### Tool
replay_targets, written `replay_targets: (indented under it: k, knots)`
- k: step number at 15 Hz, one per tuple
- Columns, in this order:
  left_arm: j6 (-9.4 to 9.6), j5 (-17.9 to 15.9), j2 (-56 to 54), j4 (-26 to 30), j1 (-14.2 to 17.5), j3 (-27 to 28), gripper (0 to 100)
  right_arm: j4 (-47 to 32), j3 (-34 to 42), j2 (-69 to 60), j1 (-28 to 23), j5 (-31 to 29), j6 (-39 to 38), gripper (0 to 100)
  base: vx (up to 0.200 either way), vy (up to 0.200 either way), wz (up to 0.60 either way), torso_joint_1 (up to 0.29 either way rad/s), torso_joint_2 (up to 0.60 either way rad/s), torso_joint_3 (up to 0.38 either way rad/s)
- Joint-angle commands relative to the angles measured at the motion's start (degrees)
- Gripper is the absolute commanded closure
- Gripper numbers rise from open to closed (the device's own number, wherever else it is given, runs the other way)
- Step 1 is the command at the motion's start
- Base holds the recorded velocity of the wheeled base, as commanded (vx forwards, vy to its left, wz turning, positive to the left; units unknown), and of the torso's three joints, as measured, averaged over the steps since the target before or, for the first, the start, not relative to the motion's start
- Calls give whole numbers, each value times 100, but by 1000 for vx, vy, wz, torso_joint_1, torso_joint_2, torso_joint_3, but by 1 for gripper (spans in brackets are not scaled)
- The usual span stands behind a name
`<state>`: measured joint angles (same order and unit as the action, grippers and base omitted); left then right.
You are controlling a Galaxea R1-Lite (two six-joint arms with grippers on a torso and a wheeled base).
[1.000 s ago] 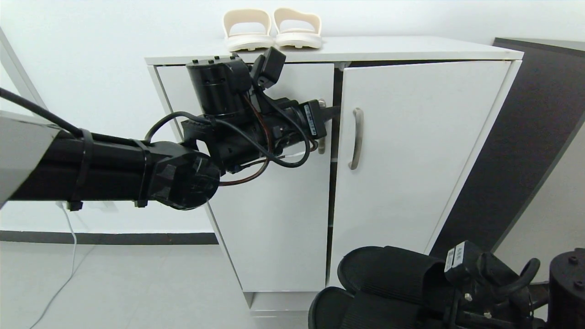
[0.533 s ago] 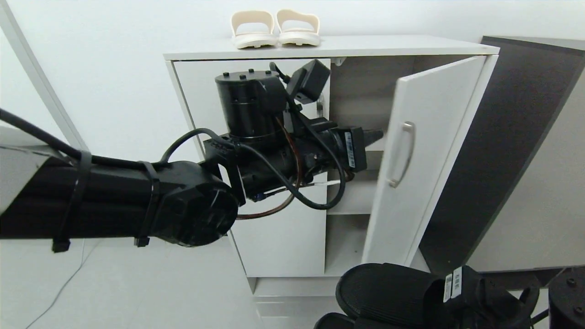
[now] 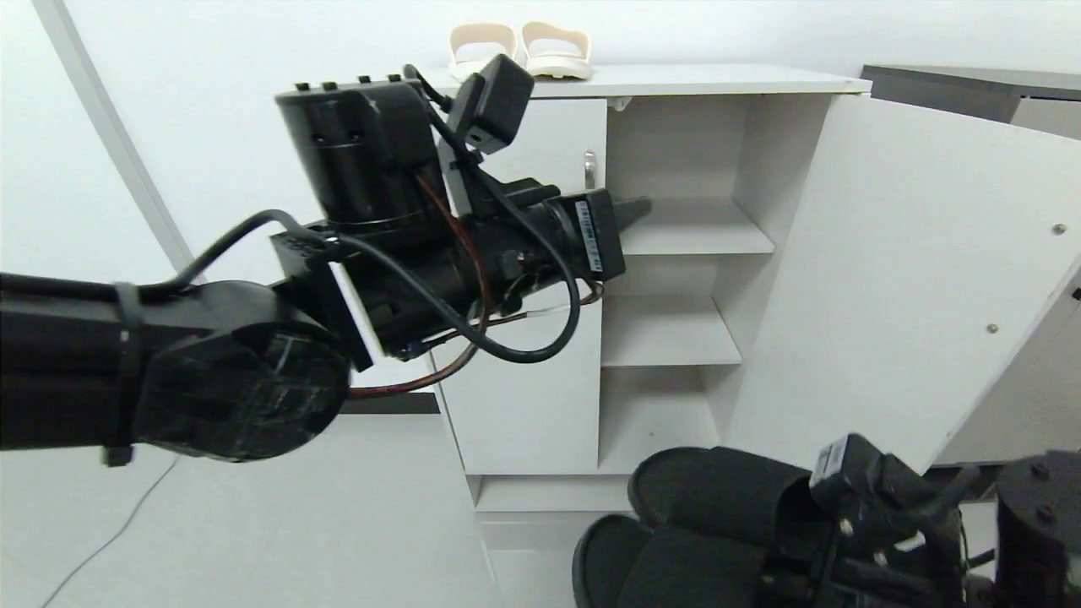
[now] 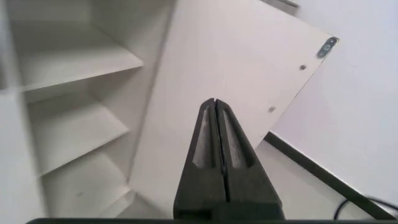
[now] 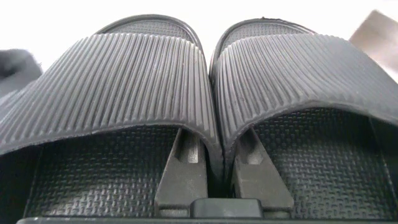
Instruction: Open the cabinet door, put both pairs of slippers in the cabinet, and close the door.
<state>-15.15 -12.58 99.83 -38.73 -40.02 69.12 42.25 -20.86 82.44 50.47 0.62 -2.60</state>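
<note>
Cabinet (image 3: 718, 80) stands against the wall with its right door (image 3: 912, 279) swung wide open. Its left door (image 3: 524, 405) is shut, and the top of that door's handle (image 3: 589, 169) peeks out above the left arm. Inside I can see a top shelf (image 3: 692, 232), a middle shelf (image 3: 667, 333) and a bottom space.

White slippers (image 3: 519, 51) sit side by side on top of the cabinet, toward its back.

Left hand (image 3: 638, 207) is held out level in front of the cabinet, with the arm stretched across the shut door. Its tip points into the opening, just by the top shelf. The two fingers (image 4: 205, 143) are pressed tight together with nothing between them.

Black slippers (image 3: 718, 498) are low down on the right, in front of the open door and off the floor. Right hand (image 5: 217, 155) holds them. One finger goes under each strap, and I think the fingers pinch the two inner sides of the pair together.
</note>
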Motion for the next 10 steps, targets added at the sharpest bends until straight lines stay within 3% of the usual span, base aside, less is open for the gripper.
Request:
replay_targets:
  k: [1, 2, 4, 5, 6, 8, 10]
  knots:
    - [232, 564, -1176, 410, 355, -716, 100, 11, -331, 492, -441, -291, -66, 100, 0, 0, 0, 0, 0, 0]
    - [531, 1038, -1809, 797, 636, -1190, 100, 20, -437, 632, -529, -431, -145, 100, 0, 0, 0, 0, 0, 0]
    - [1260, 1979, -2916, 1403, 821, -2210, 100, 20, -586, 756, -547, -484, -241, 100, 0, 0, 0, 0, 0, 0]
    - [1471, 2489, -3470, 1491, 1005, -2658, 100, 11, -674, 799, -626, -607, -250, 100, 0, 0, 0, 0, 0, 0]
    - [1471, 2708, -4147, 1605, 1436, -3115, 100, 20, -771, 879, -740, -739, -364, 100, 0, 0, 0, 0, 0, 0]
    - [1243, 2726, -5500, 2027, 2587, -3977, 100, 11, -920, 975, -898, -765, -610, 100, 0, 0, 0, 0, 0, 0]
    - [1190, 2717, -6652, 2467, 3448, -4776, 100, 20, -982, 1107, -925, -774, -610, 100, 0, 0, 0, 0, 0, 0]
